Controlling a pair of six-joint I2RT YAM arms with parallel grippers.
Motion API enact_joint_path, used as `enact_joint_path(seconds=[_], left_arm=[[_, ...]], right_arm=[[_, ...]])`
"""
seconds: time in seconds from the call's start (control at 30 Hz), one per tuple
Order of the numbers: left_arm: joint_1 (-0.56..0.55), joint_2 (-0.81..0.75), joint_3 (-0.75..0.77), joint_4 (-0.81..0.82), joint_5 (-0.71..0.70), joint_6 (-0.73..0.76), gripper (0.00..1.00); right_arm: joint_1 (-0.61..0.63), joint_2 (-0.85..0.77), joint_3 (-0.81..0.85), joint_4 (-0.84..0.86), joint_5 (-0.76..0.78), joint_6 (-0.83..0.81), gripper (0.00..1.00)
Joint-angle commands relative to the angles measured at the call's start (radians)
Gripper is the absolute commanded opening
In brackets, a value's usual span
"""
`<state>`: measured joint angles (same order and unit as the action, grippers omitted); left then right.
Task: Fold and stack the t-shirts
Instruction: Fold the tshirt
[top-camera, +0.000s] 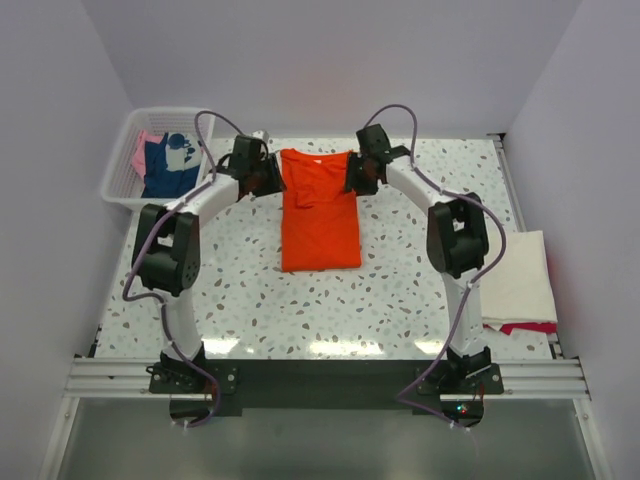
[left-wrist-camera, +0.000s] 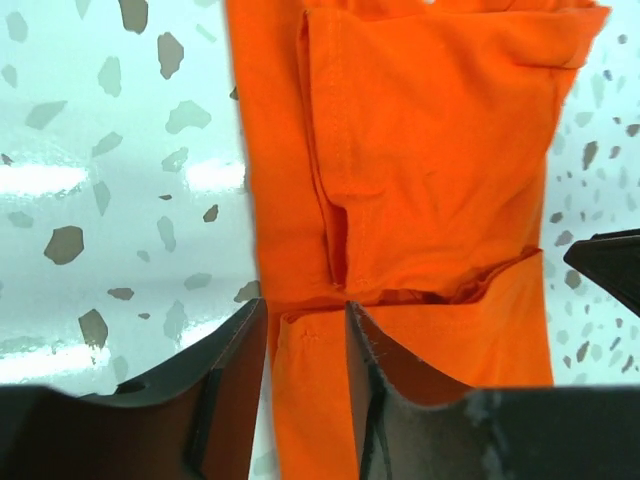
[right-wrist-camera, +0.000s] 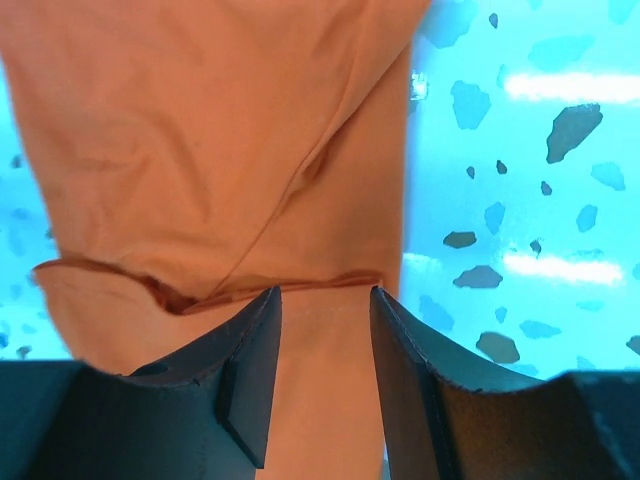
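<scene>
A bright orange t-shirt lies folded into a long rectangle in the middle of the table, collar end at the far side. My left gripper is at its far left corner and my right gripper at its far right corner. In the left wrist view the orange t-shirt lies flat under the left gripper, whose jaws stand apart, open. In the right wrist view the same cloth lies loose beneath the open right gripper. Neither gripper pinches the cloth.
A white mesh basket at the far left holds a navy t-shirt and a pink one. At the right edge, a folded cream-white t-shirt lies on a red one. White walls enclose the speckled table.
</scene>
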<state>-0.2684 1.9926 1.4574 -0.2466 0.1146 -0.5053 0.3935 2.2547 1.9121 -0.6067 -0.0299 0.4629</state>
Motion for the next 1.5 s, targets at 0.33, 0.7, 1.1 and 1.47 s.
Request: enact_joint_path(seconds=[0.33,0.7,1.1,1.47], left_arm=[[-0.204,-0.276,-0.264,0.113,0.069,-0.185,0.0],[-0.238,-0.198,-0.451,0.262,0.08,-0.268,0.0],[-0.236,-0.169,-0.522,0.274,0.059,-0.272,0.0],[-0.216,-0.32,-0.427,0.193,0.071,-0.194,0.14]], right_arm=[[0.074,-0.28,-0.361,0.294,-0.306,0.109,0.43],[0.056,0.014,-0.134,0.288,-0.45,0.161,0.4],[-0.027,0.158,-0.01,0.294,-0.597,0.2,0.41],[-0.038,-0.142,-0.114,0.162,-0.432,0.125,0.42]])
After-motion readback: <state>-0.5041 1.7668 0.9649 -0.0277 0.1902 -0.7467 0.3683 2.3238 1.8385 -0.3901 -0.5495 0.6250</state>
